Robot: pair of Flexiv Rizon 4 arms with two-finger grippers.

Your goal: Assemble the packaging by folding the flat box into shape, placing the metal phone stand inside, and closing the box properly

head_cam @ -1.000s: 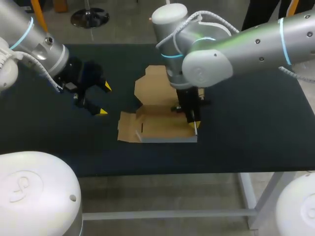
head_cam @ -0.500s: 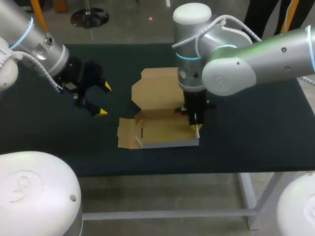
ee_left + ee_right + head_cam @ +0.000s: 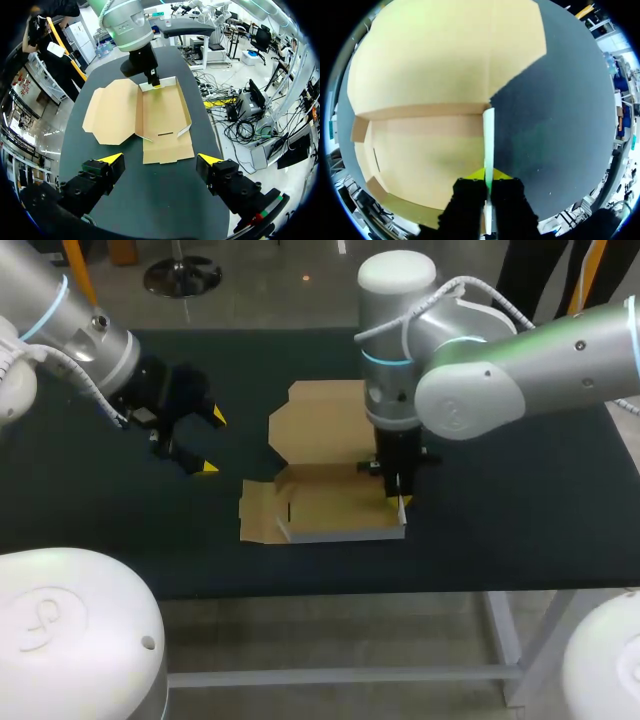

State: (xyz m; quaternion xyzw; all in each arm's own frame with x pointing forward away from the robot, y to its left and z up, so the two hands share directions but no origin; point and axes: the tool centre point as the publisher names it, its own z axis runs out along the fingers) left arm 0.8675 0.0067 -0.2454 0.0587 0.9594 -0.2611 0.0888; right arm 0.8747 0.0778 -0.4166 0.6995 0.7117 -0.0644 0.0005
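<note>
Left pincer (image 3: 161,158) gapes wide — right pincer (image 3: 400,502), pointing down, clamps box wall (image 3: 488,135).

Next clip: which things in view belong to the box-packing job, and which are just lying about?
Job in hand:
- cardboard box, its lid lying open
- right pincer, shut on the box's side wall
- left pincer, open, apart from the box
- metal phone stand: shows in no view

Not of the job:
- black table underneath
</note>
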